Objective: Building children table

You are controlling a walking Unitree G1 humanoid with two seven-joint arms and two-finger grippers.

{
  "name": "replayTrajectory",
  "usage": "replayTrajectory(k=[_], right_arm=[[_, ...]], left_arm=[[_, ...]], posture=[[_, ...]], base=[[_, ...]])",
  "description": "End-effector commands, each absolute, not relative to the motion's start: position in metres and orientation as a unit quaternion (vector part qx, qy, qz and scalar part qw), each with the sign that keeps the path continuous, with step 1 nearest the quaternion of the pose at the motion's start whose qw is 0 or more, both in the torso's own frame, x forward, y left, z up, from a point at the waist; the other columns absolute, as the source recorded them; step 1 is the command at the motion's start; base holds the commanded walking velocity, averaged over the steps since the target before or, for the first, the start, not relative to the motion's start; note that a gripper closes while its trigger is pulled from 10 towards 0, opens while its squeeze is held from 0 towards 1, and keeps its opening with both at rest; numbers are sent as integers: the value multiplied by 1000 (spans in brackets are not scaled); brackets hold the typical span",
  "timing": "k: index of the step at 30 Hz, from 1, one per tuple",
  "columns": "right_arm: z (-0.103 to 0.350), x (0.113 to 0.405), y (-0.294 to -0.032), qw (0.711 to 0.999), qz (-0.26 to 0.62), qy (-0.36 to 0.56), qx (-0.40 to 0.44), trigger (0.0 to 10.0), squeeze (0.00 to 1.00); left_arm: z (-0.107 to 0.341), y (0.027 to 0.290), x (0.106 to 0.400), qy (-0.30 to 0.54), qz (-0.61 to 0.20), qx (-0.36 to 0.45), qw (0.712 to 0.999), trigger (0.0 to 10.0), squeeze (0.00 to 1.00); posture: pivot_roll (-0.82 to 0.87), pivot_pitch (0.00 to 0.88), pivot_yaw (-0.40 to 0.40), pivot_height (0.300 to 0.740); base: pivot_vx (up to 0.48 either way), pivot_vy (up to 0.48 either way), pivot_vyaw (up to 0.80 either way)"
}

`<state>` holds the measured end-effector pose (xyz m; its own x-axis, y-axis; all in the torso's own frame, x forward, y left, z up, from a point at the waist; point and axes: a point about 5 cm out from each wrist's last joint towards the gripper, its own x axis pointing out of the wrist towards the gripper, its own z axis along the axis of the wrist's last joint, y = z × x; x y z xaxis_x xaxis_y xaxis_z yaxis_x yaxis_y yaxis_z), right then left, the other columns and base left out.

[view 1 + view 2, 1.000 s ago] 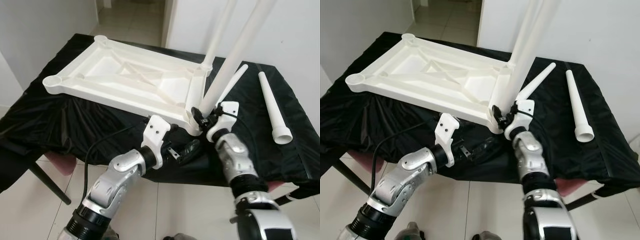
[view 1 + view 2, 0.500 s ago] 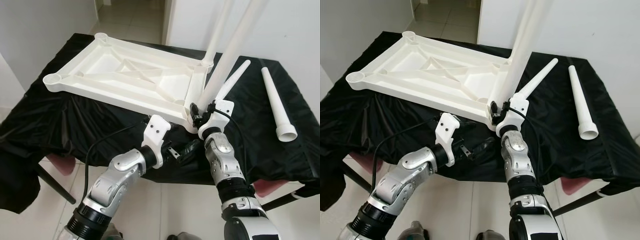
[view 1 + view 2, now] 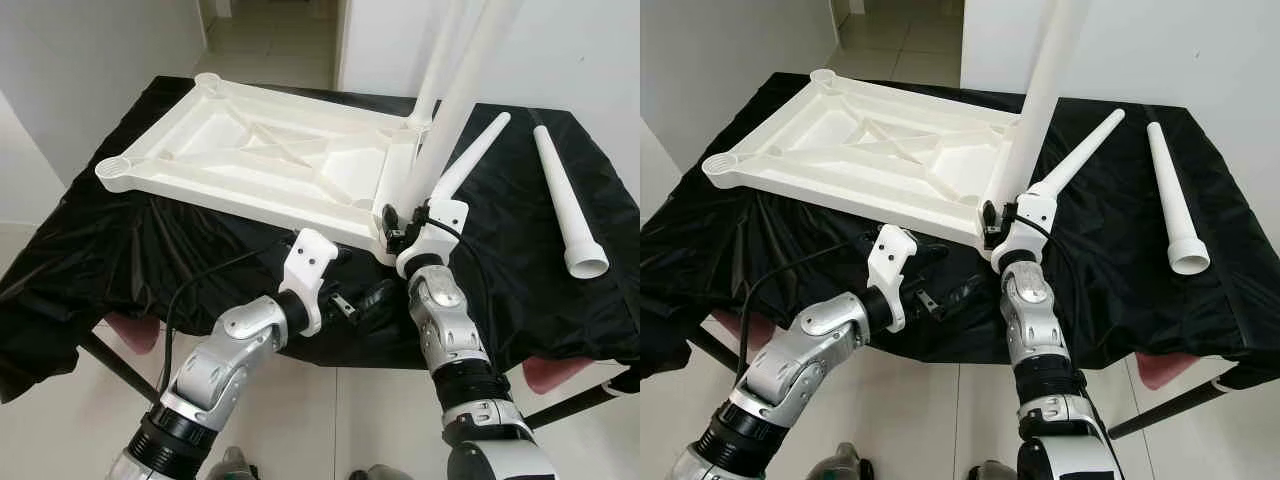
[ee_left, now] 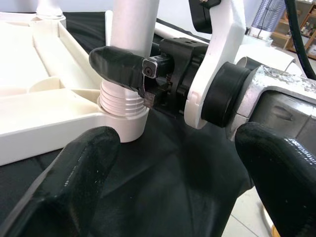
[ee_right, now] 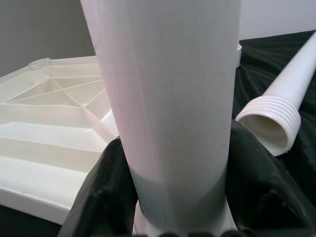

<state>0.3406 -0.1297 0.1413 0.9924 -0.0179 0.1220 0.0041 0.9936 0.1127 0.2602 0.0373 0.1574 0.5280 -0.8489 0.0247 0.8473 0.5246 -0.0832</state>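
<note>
The upturned white tabletop point(image 3: 270, 160) lies on the black-draped bench point(image 3: 100, 250). At its near corner socket point(image 4: 123, 116) I hold an upright leg point(image 5: 168, 98), right gripper point(image 4: 148, 74) clamped round it just above the threads. Left gripper point(image 3: 362, 300) hovers near, fingers spread, holding nothing. Risk as I judge it: threads still show, so a tilted leg could cross-thread or drag the top. Two spare legs point(image 3: 470, 155) lie beside.

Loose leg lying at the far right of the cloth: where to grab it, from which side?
Judging by its pose, grip the loose leg mid-shaft from above, fingers across its width. It lies flat on the black cloth, tapering away from the robot; the wide threaded open end nearest the robot must stay free for the tabletop socket.
</note>
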Motion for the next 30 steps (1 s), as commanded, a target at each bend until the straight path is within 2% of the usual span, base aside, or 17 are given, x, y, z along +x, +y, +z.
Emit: replayTrajectory(k=[1, 8, 9, 19, 20, 21, 25, 30], right_arm=[[136, 338, -138, 994, -43, -51, 86, 10000, 0], [135, 335, -134, 995, -51, -45, 79, 10000, 0], [136, 335, -133, 995, -46, -47, 79, 10000, 1000], [142, 334, -138, 995, -15, -64, 77, 10000, 1000], [144, 334, -140, 995, -4, -65, 80, 10000, 200], [146, 334, -142, 994, 18, -70, 81, 10000, 0], [148, 334, -143, 993, 34, -74, 82, 10000, 0], [156, 342, -165, 988, 124, -78, 54, 10000, 0]], left_arm=[[162, 36, 258, 3, -522, -44, 852, 10000, 0], [162, 35, 259, 1, -519, -46, 854, 10000, 0], [162, 35, 259, 1, -518, -46, 854, 10000, 0], [163, 36, 259, -1, -512, -46, 858, 10000, 0], [163, 36, 259, -1, -511, -47, 858, 10000, 0], [163, 36, 260, -2, -510, -47, 859, 10000, 0], [163, 36, 260, -2, -510, -47, 859, 10000, 0], [163, 36, 260, -5, -508, -46, 860, 10000, 0]], posture=[[23, 1, 32, 740], [32, 0, 18, 740], [36, 0, 13, 740], [42, 0, -6, 740], [42, 0, -9, 740], [42, 0, -9, 740], [42, 0, -9, 740], [48, 0, -18, 740]], base=[[0, 0, 0], [0, 0, 0], [0, 0, 0], [0, 0, 0], [0, 0, 0], [0, 0, 0], [0, 0, 0], [0, 0, 0]])
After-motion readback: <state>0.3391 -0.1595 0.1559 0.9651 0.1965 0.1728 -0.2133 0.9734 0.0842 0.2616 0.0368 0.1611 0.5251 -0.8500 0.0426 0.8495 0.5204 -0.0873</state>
